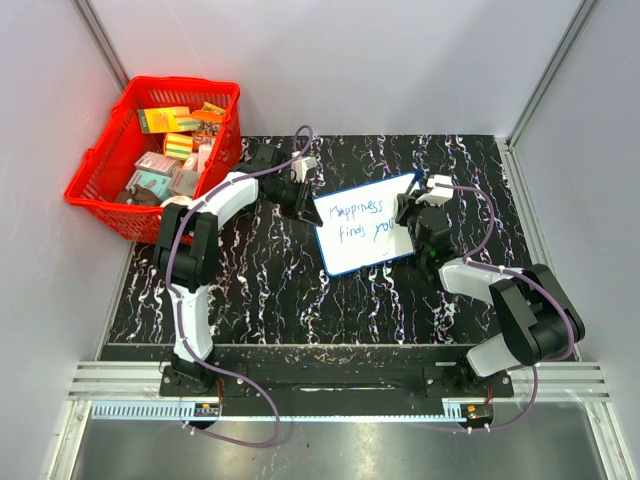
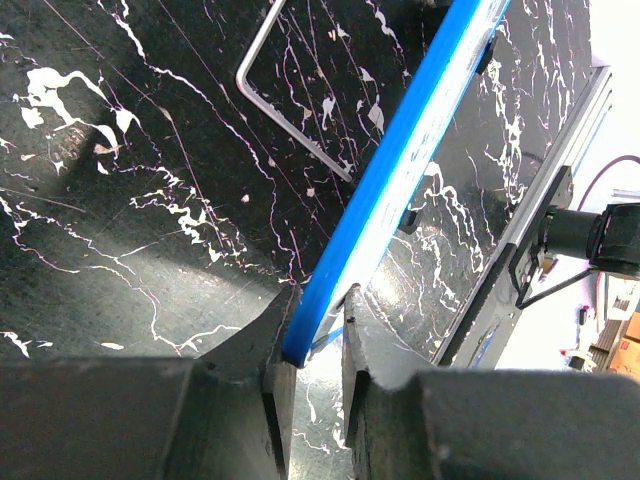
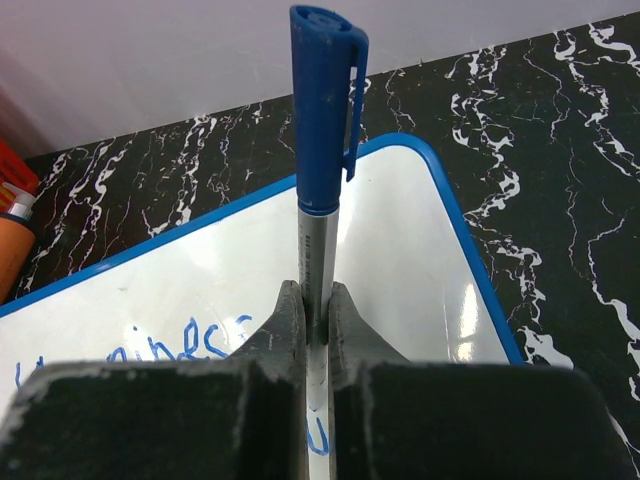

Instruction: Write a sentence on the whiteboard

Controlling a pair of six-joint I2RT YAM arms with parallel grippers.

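Note:
The whiteboard [image 1: 352, 252] lies tilted on the black marbled table, white with a thin blue rim. The sentence [image 1: 362, 220] reads roughly "Happiness finds you" in two blue lines. My left gripper [image 1: 303, 207] is shut on the board's left edge; in the left wrist view the blue rim [image 2: 420, 140] runs between its fingers [image 2: 318, 305]. My right gripper [image 1: 410, 226] is over the board's right end. In the right wrist view it [image 3: 316, 295] is shut on a silver marker with a blue cap [image 3: 322, 100], above the whiteboard [image 3: 400, 260] and its letters [image 3: 190, 340].
A red basket [image 1: 98, 160] with several boxes stands at the far left. A bent metal wire [image 2: 290, 120] lies on the table beside the board. Grey walls close in the table on the left, back and right.

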